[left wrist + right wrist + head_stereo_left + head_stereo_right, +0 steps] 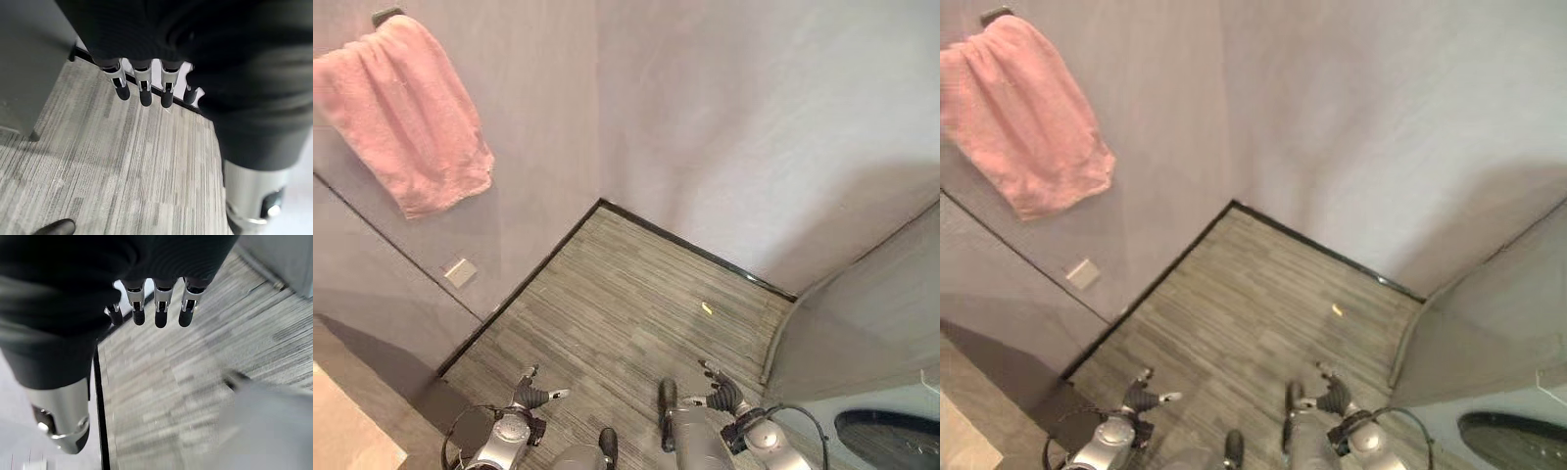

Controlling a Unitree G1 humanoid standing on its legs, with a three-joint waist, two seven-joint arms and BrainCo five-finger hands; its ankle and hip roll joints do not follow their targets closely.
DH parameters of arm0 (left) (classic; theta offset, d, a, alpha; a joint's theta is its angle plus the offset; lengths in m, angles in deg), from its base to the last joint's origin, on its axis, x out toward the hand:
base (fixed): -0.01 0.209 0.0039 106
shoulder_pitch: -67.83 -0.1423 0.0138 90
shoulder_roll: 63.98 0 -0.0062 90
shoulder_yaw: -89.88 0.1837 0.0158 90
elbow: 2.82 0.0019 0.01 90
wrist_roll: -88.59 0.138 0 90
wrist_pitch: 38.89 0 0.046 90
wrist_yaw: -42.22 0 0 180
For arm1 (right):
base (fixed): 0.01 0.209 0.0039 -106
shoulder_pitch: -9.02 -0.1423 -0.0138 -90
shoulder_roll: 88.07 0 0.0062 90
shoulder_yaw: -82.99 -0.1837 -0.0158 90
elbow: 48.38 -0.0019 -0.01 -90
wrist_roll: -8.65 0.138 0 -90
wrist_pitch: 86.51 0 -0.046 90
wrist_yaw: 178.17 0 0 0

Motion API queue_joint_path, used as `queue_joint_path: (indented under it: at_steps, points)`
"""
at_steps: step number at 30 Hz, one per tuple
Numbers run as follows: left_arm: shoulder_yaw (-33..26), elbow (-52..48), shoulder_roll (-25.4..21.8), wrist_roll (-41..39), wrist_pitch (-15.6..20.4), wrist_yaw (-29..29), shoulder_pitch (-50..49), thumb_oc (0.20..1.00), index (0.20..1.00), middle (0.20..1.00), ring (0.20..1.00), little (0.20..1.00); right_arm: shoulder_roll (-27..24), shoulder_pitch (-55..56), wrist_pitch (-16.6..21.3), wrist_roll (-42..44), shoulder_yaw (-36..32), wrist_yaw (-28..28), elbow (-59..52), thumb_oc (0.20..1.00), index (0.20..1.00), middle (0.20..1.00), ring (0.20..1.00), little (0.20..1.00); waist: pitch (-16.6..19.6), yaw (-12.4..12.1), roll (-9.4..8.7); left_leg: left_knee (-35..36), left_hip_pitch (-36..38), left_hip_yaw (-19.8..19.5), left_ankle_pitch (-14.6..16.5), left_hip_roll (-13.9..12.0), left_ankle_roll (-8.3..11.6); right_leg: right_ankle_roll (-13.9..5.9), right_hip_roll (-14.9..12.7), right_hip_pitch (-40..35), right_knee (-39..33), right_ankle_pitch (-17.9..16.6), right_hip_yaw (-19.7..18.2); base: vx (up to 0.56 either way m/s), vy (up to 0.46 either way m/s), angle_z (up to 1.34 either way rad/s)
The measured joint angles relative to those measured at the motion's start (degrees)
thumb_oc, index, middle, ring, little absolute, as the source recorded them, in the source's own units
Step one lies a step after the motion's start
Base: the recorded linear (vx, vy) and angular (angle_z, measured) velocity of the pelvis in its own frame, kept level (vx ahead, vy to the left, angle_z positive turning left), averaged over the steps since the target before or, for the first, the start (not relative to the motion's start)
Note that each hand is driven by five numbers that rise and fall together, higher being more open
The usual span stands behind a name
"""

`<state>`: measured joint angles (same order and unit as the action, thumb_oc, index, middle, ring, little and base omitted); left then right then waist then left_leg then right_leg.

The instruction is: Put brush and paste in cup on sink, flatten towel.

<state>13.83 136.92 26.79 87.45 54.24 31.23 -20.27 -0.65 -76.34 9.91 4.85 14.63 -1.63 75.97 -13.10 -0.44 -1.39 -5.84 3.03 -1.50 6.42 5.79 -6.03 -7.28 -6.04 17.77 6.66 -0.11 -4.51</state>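
Both of our hands, left and right, hang low over the floor with fingers straight and empty, so we judge nothing begun: next we must reach the bunched pink towel hanging high on the wall at left

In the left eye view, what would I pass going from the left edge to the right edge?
Pink terry towel hanging on the wall → small pale square wall plate → robot's left hand → small yellow scrap on the striped grey floor → robot's right hand → dark round washing machine door.
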Motion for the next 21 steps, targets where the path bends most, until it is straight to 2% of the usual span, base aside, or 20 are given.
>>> queue_joint_path:
  at_steps: [1, 2, 4, 5, 6, 9, 11, 12, 13, 14, 16, 17, 19, 20, 21]
  points:
    - [0.02, 0.12, 0.02, 0.00, 0.03, -0.02, -0.37, 1.000, 1.000, 1.000, 1.000, 1.000, 0.08, 0.24, 0.00, 0.02, -0.04, -0.01, 0.00, 1.000, 1.000, 1.000, 1.000, 1.000, 0.27, 0.06, -0.12, -0.91, 0.44, -2.09, 0.83, 0.04, 0.04, -0.73, 0.54, -0.20, -0.23, -0.61, -3.48, 0.17, -0.168, 1.09]
    - [0.01, 0.34, -0.15, 0.01, 0.04, -0.01, -0.29, 1.000, 1.000, 1.000, 1.000, 1.000, 0.10, 0.33, 0.01, 0.03, -0.05, 0.01, 0.09, 1.000, 1.000, 1.000, 1.000, 1.000, 0.22, 0.42, -0.24, -1.92, 0.61, -4.77, 1.68, -0.13, 0.86, -1.60, 0.81, -1.84, 0.65, -1.18, -4.18, 0.16, -0.204, 1.20]
    - [0.05, 0.26, -0.58, 0.01, 0.17, -0.04, -0.97, 1.000, 1.000, 1.000, 1.000, 1.000, 0.02, 1.40, 0.00, 0.03, -0.11, 0.04, 0.26, 1.000, 1.000, 1.000, 1.000, 1.000, 1.80, 0.48, -1.80, -1.94, 1.18, -8.67, 2.61, -0.40, 2.12, -1.53, 1.10, -3.77, 4.45, -1.21, -2.55, 0.20, -0.235, 1.18]
    - [0.07, 0.35, -1.16, 0.01, 0.16, -0.04, -1.37, 1.000, 1.000, 1.000, 1.000, 1.000, -0.01, 1.44, 0.00, 0.04, -0.12, 0.05, 0.44, 1.000, 1.000, 1.000, 1.000, 1.000, 2.73, 0.38, -3.14, -2.12, 1.58, -10.16, 3.07, -0.23, 3.25, -0.05, 1.46, -5.77, 4.00, -1.90, -1.80, 0.24, -0.308, 1.16]
    - [0.33, 0.93, -0.51, -0.04, 0.11, 0.00, -2.20, 1.000, 1.000, 1.000, 1.000, 1.000, -1.59, -0.99, 0.00, 0.19, -0.99, 0.02, 1.82, 1.000, 1.000, 1.000, 1.000, 1.000, 3.35, -0.16, -1.09, -1.89, 2.06, -11.73, 3.71, -4.56, 5.25, 3.17, 4.74, -8.21, 1.00, -3.61, 1.82, 0.21, -0.299, 0.93]
    - [0.27, 0.88, -0.14, -0.31, 0.16, 0.01, -1.70, 1.000, 1.000, 1.000, 1.000, 1.000, -3.55, -3.69, 0.00, 0.23, -1.33, -0.04, 2.15, 1.000, 1.000, 1.000, 1.000, 1.000, 3.38, -0.31, -0.90, -2.41, 1.44, -11.84, 1.75, -7.45, 8.40, 5.11, 6.20, -11.58, -2.38, -3.82, 6.52, 0.13, -0.226, 0.70]
    - [0.30, 0.83, 0.15, -0.65, 0.37, -0.01, -0.09, 1.000, 1.000, 1.000, 1.000, 1.000, -4.49, -3.75, 0.00, 0.27, -1.75, -0.10, 2.30, 1.000, 1.000, 1.000, 1.000, 1.000, 3.48, -0.16, -1.46, -3.54, 0.48, -10.83, 0.41, -8.18, 10.32, 6.45, 6.32, -12.83, -3.31, -3.16, 9.56, 0.06, -0.152, 0.82]
    - [0.28, 0.84, 0.13, -0.67, 0.40, -0.03, 0.77, 1.000, 1.000, 1.000, 1.000, 1.000, -4.68, -3.71, -0.01, 0.28, -1.83, -0.12, 2.22, 1.000, 1.000, 1.000, 1.000, 1.000, 3.49, -0.15, -1.79, -3.92, -0.41, -9.26, -0.34, -8.62, 10.95, 6.98, 6.20, -13.12, -3.48, -2.83, 11.00, 0.04, -0.112, 0.98]
    - [0.31, 1.00, 0.07, -0.66, 0.37, 0.00, 2.22, 1.000, 1.000, 1.000, 1.000, 1.000, -4.96, -3.40, 0.01, 0.43, -1.91, -0.19, 1.25, 1.000, 1.000, 1.000, 1.000, 1.000, 3.11, 1.23, -2.59, -5.05, -2.61, -2.06, -1.86, -9.44, 11.80, 8.14, 4.84, -14.37, -5.31, -3.14, 14.85, 0.01, -0.096, 1.62]
    - [0.35, 0.79, 0.45, -0.67, 0.42, -0.06, 3.83, 1.000, 1.000, 1.000, 1.000, 1.000, -5.44, -2.29, 0.05, 0.82, -2.63, -0.17, -0.32, 1.000, 1.000, 1.000, 1.000, 1.000, 2.83, 3.21, -3.39, -5.04, -4.47, 10.01, -1.35, -11.04, 10.87, 8.88, 3.83, -15.06, -6.67, -3.16, 18.00, -0.03, -0.071, 1.54]
    - [0.36, 0.35, 0.47, -0.63, 0.48, -0.10, 4.96, 1.000, 1.000, 1.000, 1.000, 1.000, -5.44, -2.36, 0.04, 0.82, -2.41, -0.22, -0.30, 1.000, 1.000, 1.000, 1.000, 1.000, 2.80, 2.98, -3.04, -4.16, -3.94, 20.00, -0.86, -13.15, 10.09, 8.82, 4.12, -14.85, -7.04, -2.55, 19.86, 0.02, -0.026, 0.91]
    - [0.45, 0.39, 0.45, -0.59, 0.41, -0.05, 5.17, 1.000, 1.000, 1.000, 1.000, 1.000, -5.05, -2.12, 0.07, 0.82, -2.45, -0.23, -0.33, 1.000, 1.000, 1.000, 1.000, 1.000, 2.86, 4.70, -2.88, -5.99, -4.24, 26.86, -0.73, -14.62, 9.91, 8.62, 4.01, -15.23, -7.96, -2.21, 22.35, 0.06, 0.027, 0.76]
    - [0.89, 0.44, 0.60, -0.52, 0.41, -0.01, 5.13, 1.000, 1.000, 1.000, 1.000, 1.000, -5.01, -0.89, 0.04, 0.80, -2.46, -0.23, -0.28, 1.000, 1.000, 1.000, 1.000, 1.000, 2.90, 5.20, -2.40, -5.69, -3.04, 32.47, -0.76, -15.54, 9.92, 8.28, 4.03, -14.74, -7.79, -1.88, 24.01, 0.00, 0.045, 0.59]
    - [0.89, 0.47, 0.64, -0.51, 0.41, -0.01, 5.13, 1.000, 1.000, 1.000, 1.000, 1.000, -5.01, -0.81, 0.04, 0.80, -2.46, -0.23, -0.25, 1.000, 1.000, 1.000, 1.000, 1.000, 2.86, 5.27, -2.35, -5.59, -2.95, 32.62, -0.76, -15.54, 9.92, 8.24, 4.04, -14.72, -7.77, -1.86, 24.16, -0.03, 0.060, 0.38]
    - [0.91, 0.88, 1.11, -0.50, 0.40, 0.01, 4.81, 1.000, 1.000, 1.000, 1.000, 1.000, -5.01, -0.13, -0.03, 0.74, -2.57, -0.18, -0.22, 1.000, 1.000, 1.000, 1.000, 1.000, 2.74, 5.59, -1.62, -2.59, -1.62, 32.41, -0.84, -14.72, 9.81, 7.53, 4.34, -14.43, -6.93, -2.19, 25.13, -0.03, 0.071, 0.22]
